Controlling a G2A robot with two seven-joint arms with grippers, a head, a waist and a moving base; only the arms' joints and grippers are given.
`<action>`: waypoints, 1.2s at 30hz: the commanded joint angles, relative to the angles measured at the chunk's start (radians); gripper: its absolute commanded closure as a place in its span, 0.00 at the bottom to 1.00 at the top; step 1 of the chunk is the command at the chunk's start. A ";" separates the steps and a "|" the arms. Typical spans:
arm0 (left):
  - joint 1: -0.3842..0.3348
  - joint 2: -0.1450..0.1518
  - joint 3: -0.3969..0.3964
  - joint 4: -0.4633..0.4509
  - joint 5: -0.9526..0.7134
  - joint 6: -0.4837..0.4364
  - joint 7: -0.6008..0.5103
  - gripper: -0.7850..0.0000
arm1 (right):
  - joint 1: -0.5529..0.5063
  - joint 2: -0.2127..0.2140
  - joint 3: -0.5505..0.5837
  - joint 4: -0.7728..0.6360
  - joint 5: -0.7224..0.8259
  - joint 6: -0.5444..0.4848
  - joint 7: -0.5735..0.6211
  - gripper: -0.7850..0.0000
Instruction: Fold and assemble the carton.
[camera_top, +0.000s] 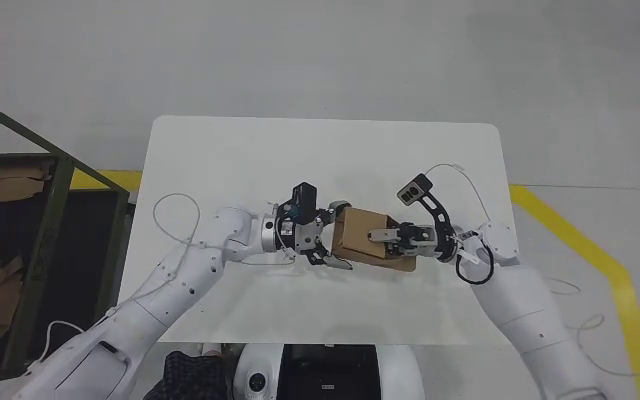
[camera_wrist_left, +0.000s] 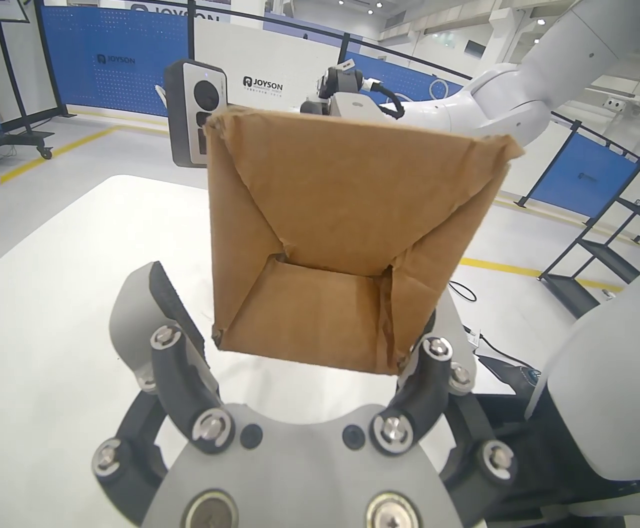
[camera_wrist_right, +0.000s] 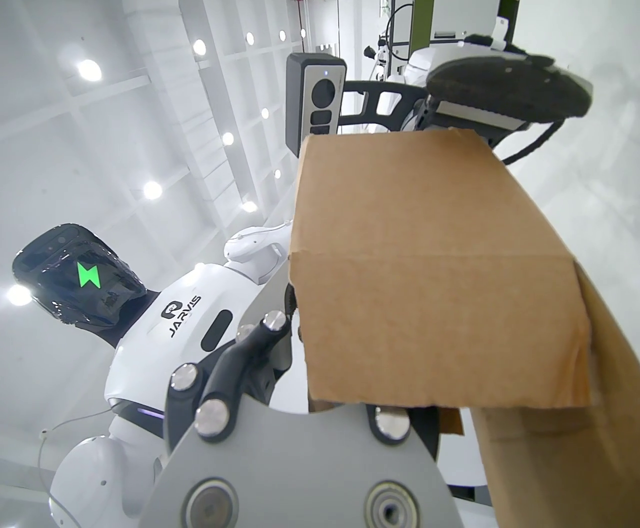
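A brown carton (camera_top: 368, 240) hangs on its side between both arms above the middle of the white table (camera_top: 250, 150). My right gripper (camera_top: 388, 237) is shut on its right end, one finger lying along the top wall. In the right wrist view the carton (camera_wrist_right: 430, 280) covers the fingertips. My left gripper (camera_top: 326, 240) stands open at the carton's left end. The left wrist view looks at the carton (camera_wrist_left: 340, 225), whose near end shows inward-folded flaps. My left gripper (camera_wrist_left: 295, 305) straddles its lower edge, and one padded finger (camera_wrist_left: 165, 300) stays apart from the cardboard.
A green-framed rack (camera_top: 45, 215) with flat cardboard stands off the table's left edge. A thin white cable (camera_top: 165, 215) loops over the table beside the left arm. Bare tabletop stretches behind and in front of the carton.
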 joint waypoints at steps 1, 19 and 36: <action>-0.001 0.003 0.006 -0.001 0.008 0.000 0.011 0.00 | 0.001 -0.001 -0.001 0.001 0.000 0.000 0.001 1.00; -0.026 0.018 0.056 0.014 -0.006 0.000 0.053 0.17 | 0.005 -0.007 -0.002 0.006 -0.001 0.002 0.006 1.00; -0.039 0.016 0.080 0.039 -0.027 0.000 0.089 0.38 | 0.004 -0.009 0.014 0.009 -0.007 0.006 -0.002 0.57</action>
